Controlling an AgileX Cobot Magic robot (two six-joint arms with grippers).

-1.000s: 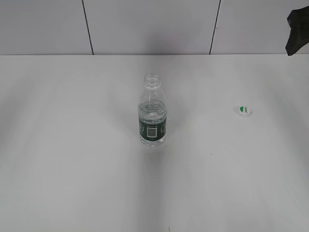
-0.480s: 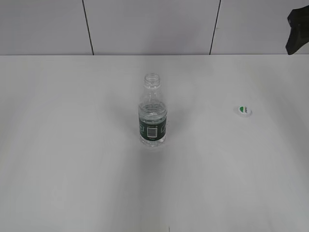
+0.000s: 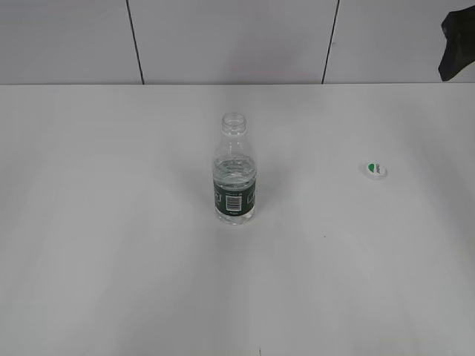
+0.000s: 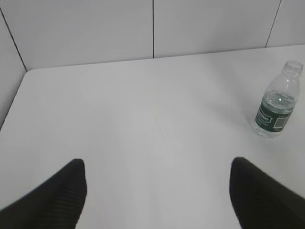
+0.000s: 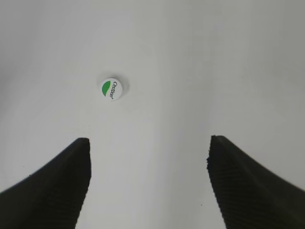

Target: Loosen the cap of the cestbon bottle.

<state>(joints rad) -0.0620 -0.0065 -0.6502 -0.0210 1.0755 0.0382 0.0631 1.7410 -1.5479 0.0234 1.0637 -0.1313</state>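
Cap off, grippers mostly out of frame.
Cestbon bottle [image 3: 235, 180] upright, uncapped; cap [image 3: 375, 170] apart on table [image 3: 111, 222]. Left gripper [image 4: 157, 191], right gripper [image 5: 148, 179] both spread, empty.

One bottle [image 3: 235, 180] stands on the table [image 3: 111, 259], a clear one with a dark green label, and it's the only bottle out there. One loose cap [image 3: 375, 170], white with a green mark, lies on the same table. There is one table, and nothing else countable rests on it.
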